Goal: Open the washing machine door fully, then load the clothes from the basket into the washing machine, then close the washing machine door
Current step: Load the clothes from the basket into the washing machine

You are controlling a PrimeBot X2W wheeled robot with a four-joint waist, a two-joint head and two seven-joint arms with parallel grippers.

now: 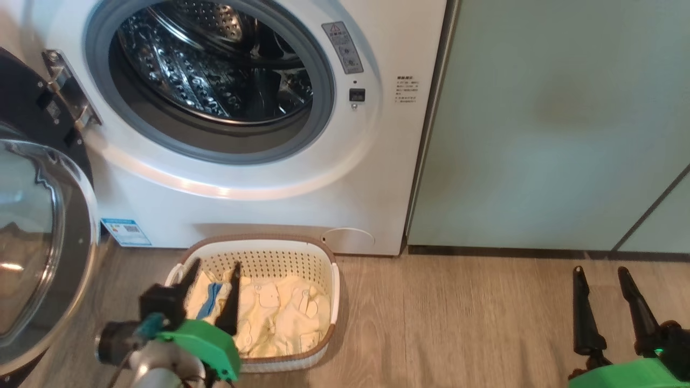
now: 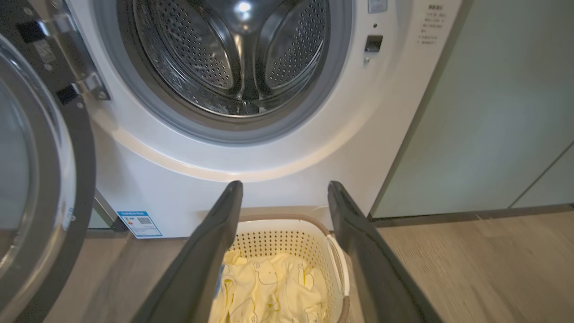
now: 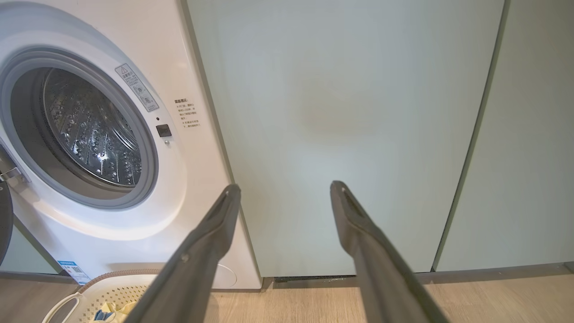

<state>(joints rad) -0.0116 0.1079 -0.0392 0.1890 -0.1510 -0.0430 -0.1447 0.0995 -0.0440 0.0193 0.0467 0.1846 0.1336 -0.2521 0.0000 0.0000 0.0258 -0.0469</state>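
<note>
Dark long fingers of the left tool [image 1: 216, 265] stand apart, released, with nothing between them. In the head view they lie over the near left part of the basket [image 1: 269, 258], above the clothes [image 1: 280, 307]; if the tips touch the cloth I cannot tell. The clothes are pale yellow, with one blue patch [image 1: 209, 299], and all lie inside the basket.

The basket is cream-white with a brown rim and stands on the wooden floor [image 1: 458, 323], just in front of the washing machine [image 1: 259, 210]. Between it and the round opening nothing stands in the way, and the metal drum [image 1: 215, 64] holds no cloth. At the left the washing machine door [image 1: 32, 231] is swung open on its hinge [image 1: 70, 91], with its glass bowl facing the robot, near the left tool's arm.

Far to the right, the right tool [image 1: 601, 269] is also released and holds nothing. It is over bare floor, well apart from the basket, facing the pale green cabinet doors [image 1: 539, 134].

Counted: two tools, one basket, one machine, one open door, two cabinet doors, one blue sticker [image 1: 125, 231] at the machine's lower left.
</note>
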